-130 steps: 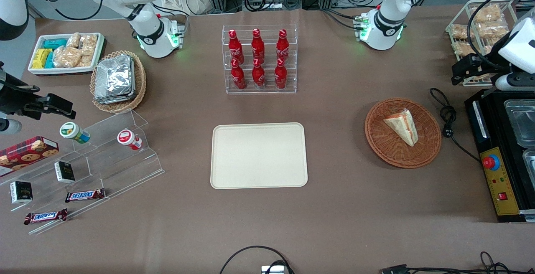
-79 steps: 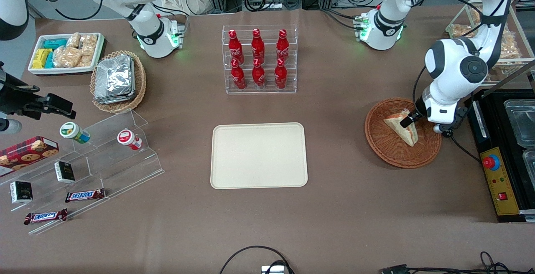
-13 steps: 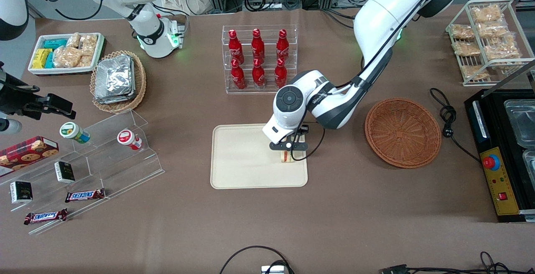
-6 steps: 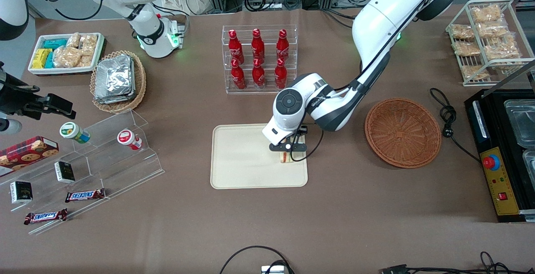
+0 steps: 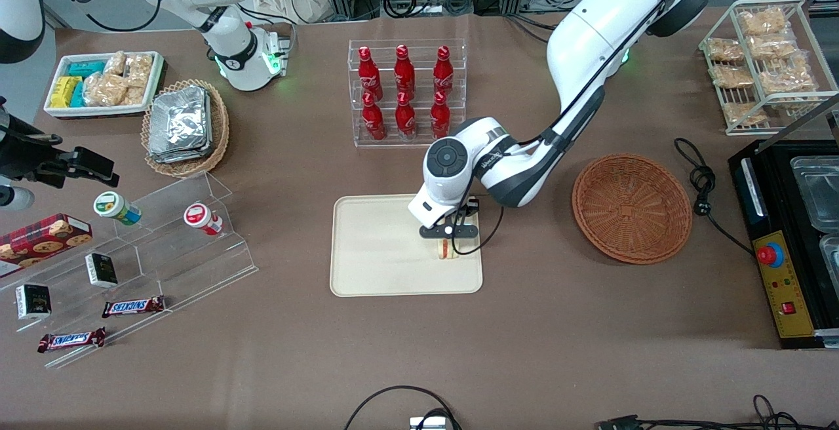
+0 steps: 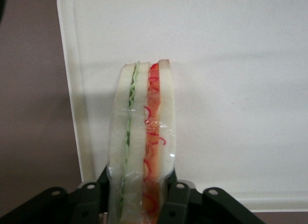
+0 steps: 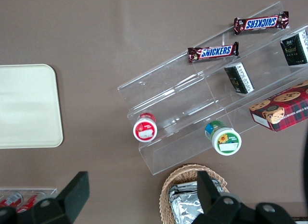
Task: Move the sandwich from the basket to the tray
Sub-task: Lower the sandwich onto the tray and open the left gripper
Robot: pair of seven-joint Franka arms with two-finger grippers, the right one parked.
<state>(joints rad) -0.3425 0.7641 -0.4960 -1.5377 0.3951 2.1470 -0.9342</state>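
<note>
Cream plastic is under our load now: the sandwich [image 6: 143, 137] hangs just over the tray [image 5: 367, 253], near the edge that faces the basket [image 5: 632, 208]. The basket is bare inside and sits well apart, toward the working arm's end of the table. Our gripper [image 5: 448, 241] is low over the tray, and its two black fingers [image 6: 179, 197] are pressed on the two bread sides of the sandwich, so it is holding it tight.

We hold the sandwich standing on its thin side, with the red and green stripes facing our wrist camera. We cannot tell if its low end touches the tray yet.

What could go wrong from here? We think three things:

- The sandwich is close to the tray's rim. If we let go and it tips toward the basket, part of it may land on the rim or on the brown table.
- It is tall and thin the way we hold it. When the fingers open, we think it will flop onto a flat side. That is fine if it falls toward the middle of the tray.
- It looks wrapped in shiny clear film. The film may stick to a finger, so the sandwich could lift again when we go up.

We would open slowly and rise straight up
</note>
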